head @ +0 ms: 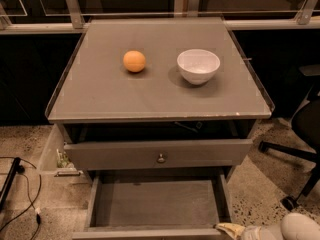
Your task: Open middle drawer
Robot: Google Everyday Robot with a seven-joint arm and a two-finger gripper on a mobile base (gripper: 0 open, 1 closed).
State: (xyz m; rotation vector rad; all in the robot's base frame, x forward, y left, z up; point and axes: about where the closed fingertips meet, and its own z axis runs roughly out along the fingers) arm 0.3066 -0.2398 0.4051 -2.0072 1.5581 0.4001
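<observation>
The middle drawer (pixel 155 205) is pulled far out below the cabinet top, and its shallow grey inside shows bare. Its front edge (pixel 150 232) lies at the bottom of the view, and its knob is hidden. Above it, another grey drawer front (pixel 200 153) with a small round metal knob (pixel 161 158) stands slightly out, with a dark gap over it. My gripper's fingers are out of view; part of the white arm shows at the lower right, beside the front right corner of the pulled-out drawer. The white arm (pixel 300 228) runs off to the right.
An orange (pixel 134 61) and a white bowl (pixel 198 66) sit on the grey cabinet top (pixel 100 99). A black office chair (pixel 305 129) stands at the right. A clear side bin (pixel 52 156) and black cables (pixel 15 184) are at the left on the speckled floor.
</observation>
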